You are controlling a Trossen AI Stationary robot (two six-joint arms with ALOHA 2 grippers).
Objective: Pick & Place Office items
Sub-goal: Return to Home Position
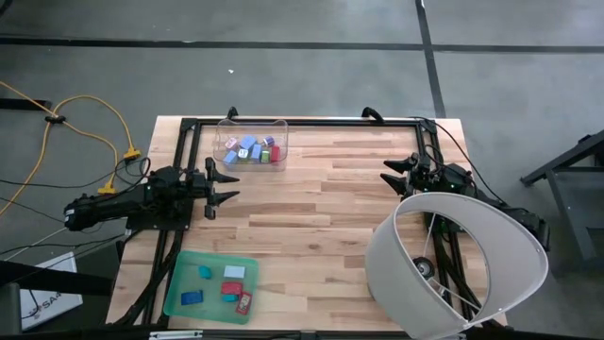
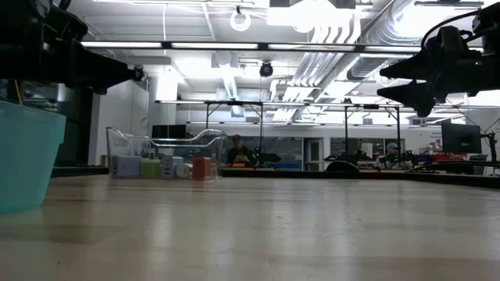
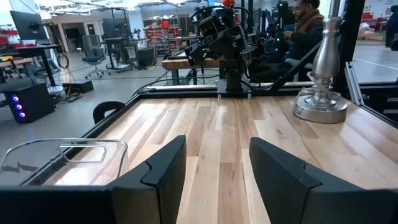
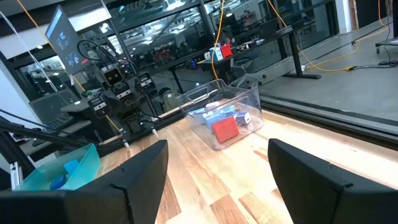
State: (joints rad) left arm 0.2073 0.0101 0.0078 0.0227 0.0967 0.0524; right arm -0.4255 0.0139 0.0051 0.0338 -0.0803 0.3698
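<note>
Six office pieces lie in the green tray, well apart from the clear bin but along the same side of the bench: two teal, one white, one blue and two reddish, as far as the high view shows. A larger cluster of blocks sits inside the bin, with pink, blue, light blue, green and red among them, packed too close for a sure count. The left gripper hangs above the bench between the bin and the tray, nearer the bin, with its jaws apart and nothing in them. The right gripper is well apart from the bin, across the bench from it, and its jaws are likewise apart and empty. A white lampshade stands farther from the bin still, beyond the right gripper. By my reading the job is more than half done: most of the pieces are already in the bin, no piece lies loose on the bench near it, and neither arm carries anything. If the tray is meant to be emptied, those six pieces are what is left.
</note>
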